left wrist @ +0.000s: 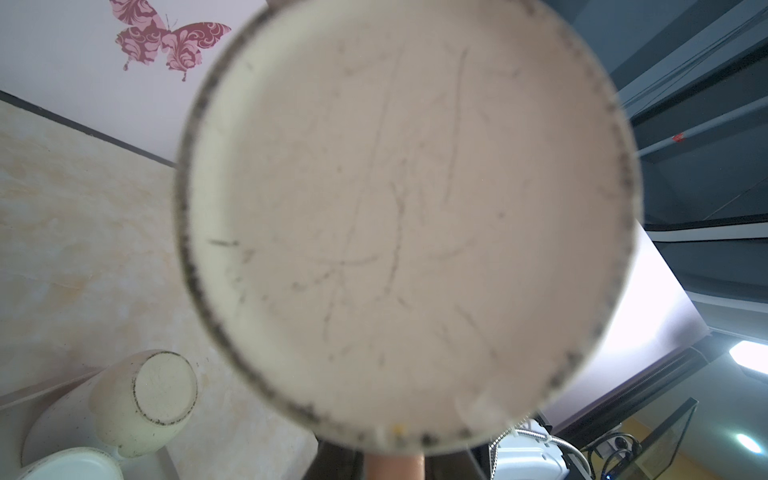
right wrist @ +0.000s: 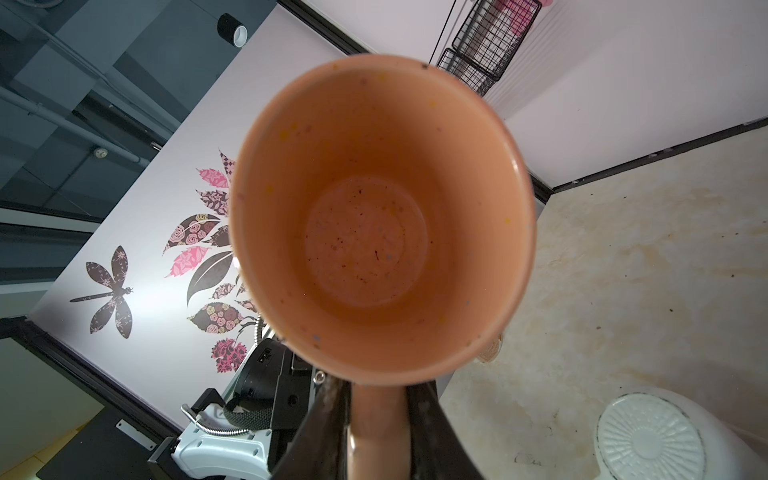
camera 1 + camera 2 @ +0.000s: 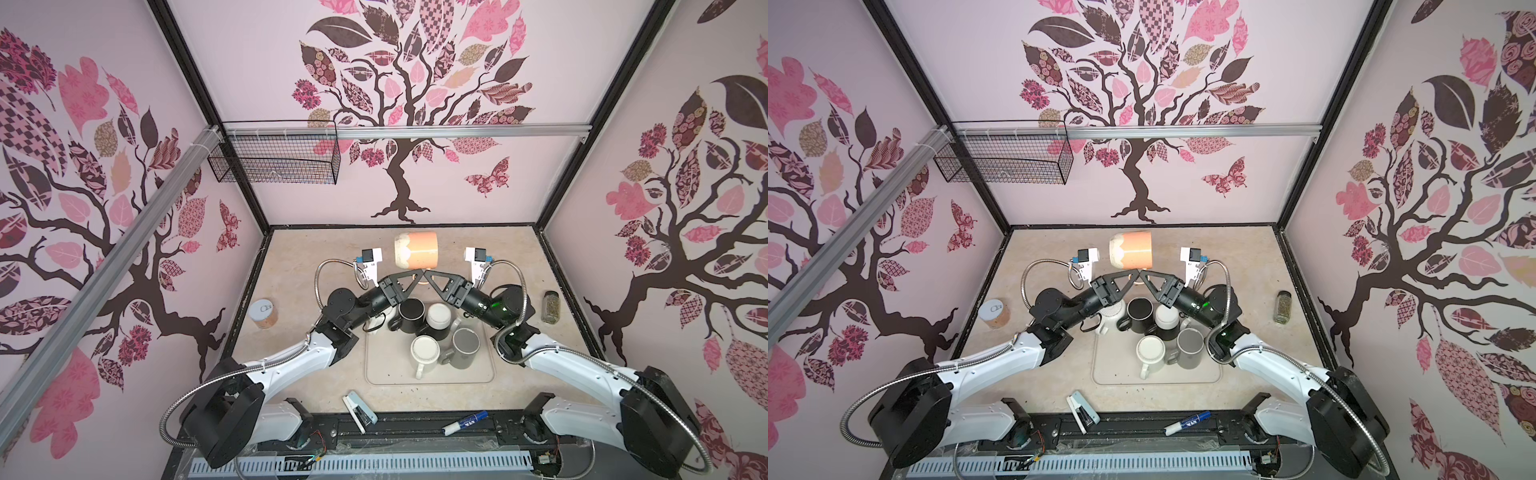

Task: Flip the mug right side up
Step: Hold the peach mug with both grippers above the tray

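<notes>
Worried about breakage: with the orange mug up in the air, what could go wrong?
1. The orange mug hangs sideways, held only at its handle, where left gripper and right gripper meet; a slack grip could let it swing or drop.
2. Other mugs crowd the tray close by; lowering there could knock them.

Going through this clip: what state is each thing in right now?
orange mug: lifted, on its side, mouth toward the right arm
left gripper: shut on its handle
right gripper: around the handle, grip unclear
black mug: upright
gray mug: upright
marker: lying flat
spice jar: upright, lid on
</notes>
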You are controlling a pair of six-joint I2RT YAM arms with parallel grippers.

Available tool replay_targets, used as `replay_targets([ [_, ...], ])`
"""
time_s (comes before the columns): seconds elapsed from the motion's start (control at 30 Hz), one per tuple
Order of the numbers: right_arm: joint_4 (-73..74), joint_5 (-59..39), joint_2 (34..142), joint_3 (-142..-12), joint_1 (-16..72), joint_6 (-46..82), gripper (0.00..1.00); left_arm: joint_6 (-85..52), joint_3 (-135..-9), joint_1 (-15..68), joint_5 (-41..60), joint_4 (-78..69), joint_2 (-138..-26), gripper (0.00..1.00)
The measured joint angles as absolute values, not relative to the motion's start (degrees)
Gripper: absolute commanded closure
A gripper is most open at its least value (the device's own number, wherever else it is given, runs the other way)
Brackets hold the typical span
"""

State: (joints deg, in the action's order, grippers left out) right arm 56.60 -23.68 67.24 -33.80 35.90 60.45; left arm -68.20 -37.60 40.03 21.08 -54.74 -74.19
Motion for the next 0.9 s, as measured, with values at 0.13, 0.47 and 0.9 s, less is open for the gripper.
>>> replay_targets([
  [0.13,56.07,-23.68,67.26,-34.26,35.90,60.42,0.72,-68.18,-37.63,40.12,21.04,-54.74,-74.19,1.00],
  [0.47,54.37,-23.70,68.71,-37.19,35.31,60.60,1.00,-68.60,-38.30,39.94,20.01,-57.91,-75.90,1.00],
  [0.9,49.08,-23.83,69.01,-38.26,35.94,58.46,1.00,-68.12,-38.13,35.16,27.55,-50.70,-72.97,0.74],
])
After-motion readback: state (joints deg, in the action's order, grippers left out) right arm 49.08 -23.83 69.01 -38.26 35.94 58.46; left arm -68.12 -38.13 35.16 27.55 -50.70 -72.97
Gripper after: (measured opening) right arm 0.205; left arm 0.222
